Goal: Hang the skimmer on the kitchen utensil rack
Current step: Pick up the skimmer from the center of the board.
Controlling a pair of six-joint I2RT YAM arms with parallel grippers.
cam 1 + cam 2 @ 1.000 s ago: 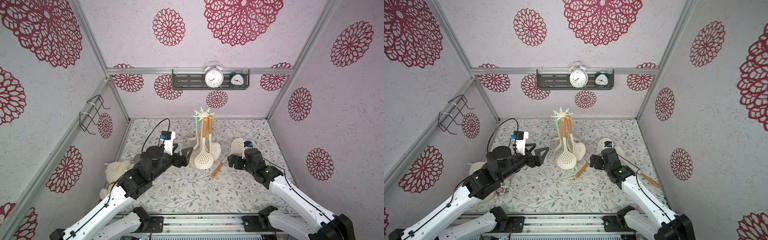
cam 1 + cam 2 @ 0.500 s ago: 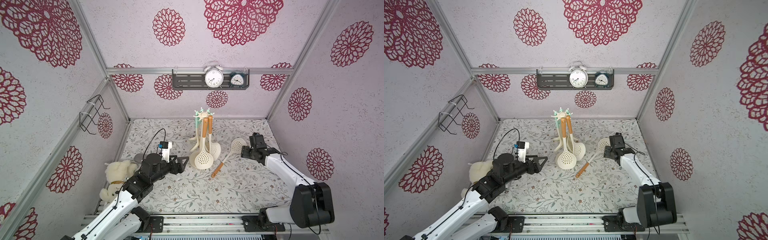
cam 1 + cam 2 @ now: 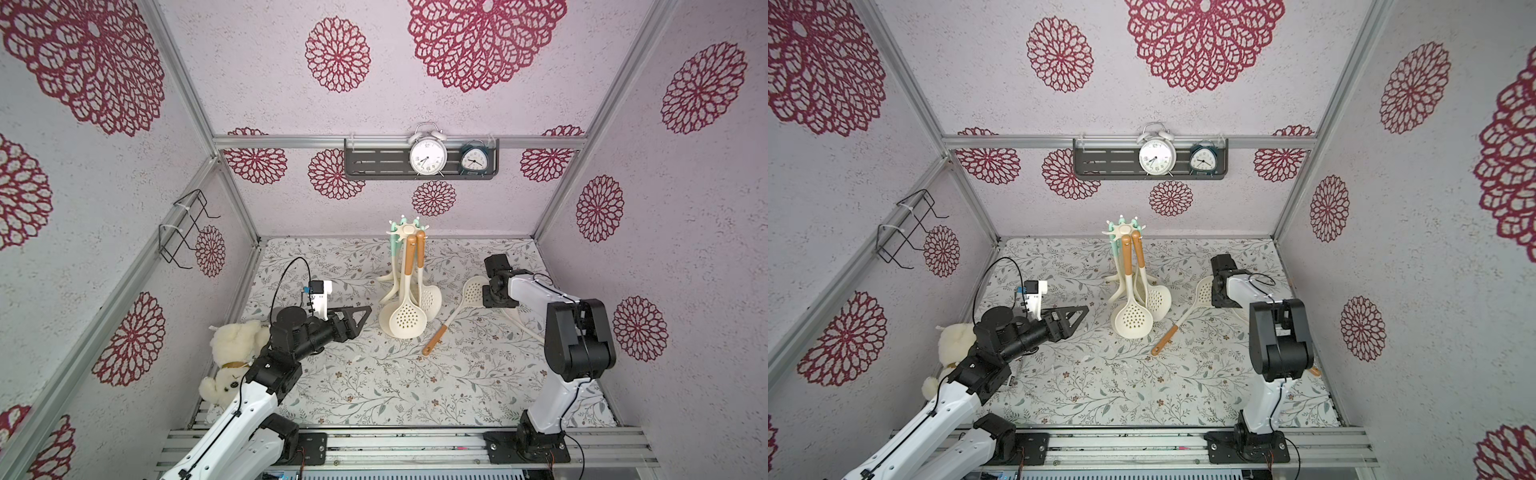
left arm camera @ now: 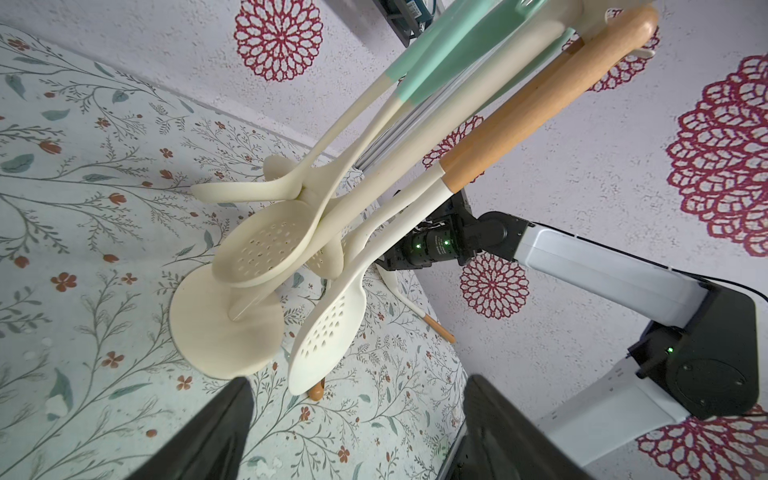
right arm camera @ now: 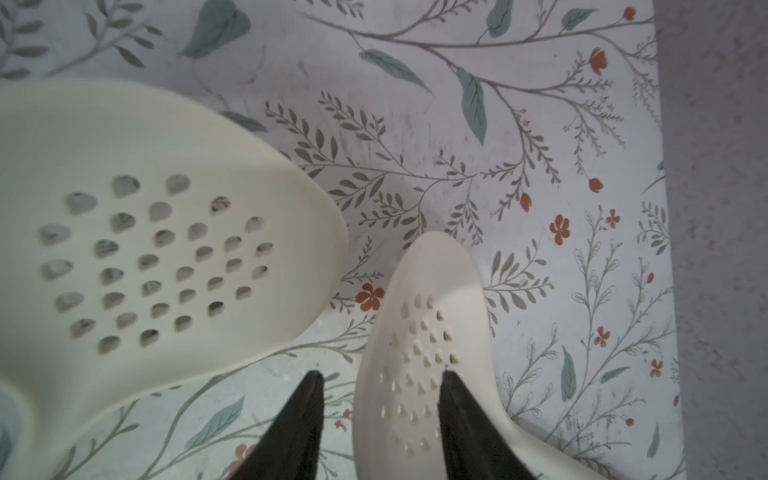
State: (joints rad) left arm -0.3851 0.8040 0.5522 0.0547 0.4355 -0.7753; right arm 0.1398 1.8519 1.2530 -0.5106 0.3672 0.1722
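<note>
Watching my right gripper (image 5: 380, 376), I see its fingers partly open astride the skimmer (image 5: 428, 332) head; left gripper (image 4: 357, 380) gapes wide, facing the kitchen utensil rack (image 3: 404, 229).

Cream kitchen utensil rack (image 3: 408, 229), mint-tipped hooks; cream skimmer (image 3: 455, 316), orange-brown handle. Pale worktop (image 3: 374, 386) printed with grey-green sprigs; walls (image 3: 249, 83) bear crimson rosettes.

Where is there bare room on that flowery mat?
The front of the mat between the left arm and right arm is bare; so is the far left corner beside the utensil rack. Crowded: around the rack's base and right of it, where skimmers lie loose.
</note>
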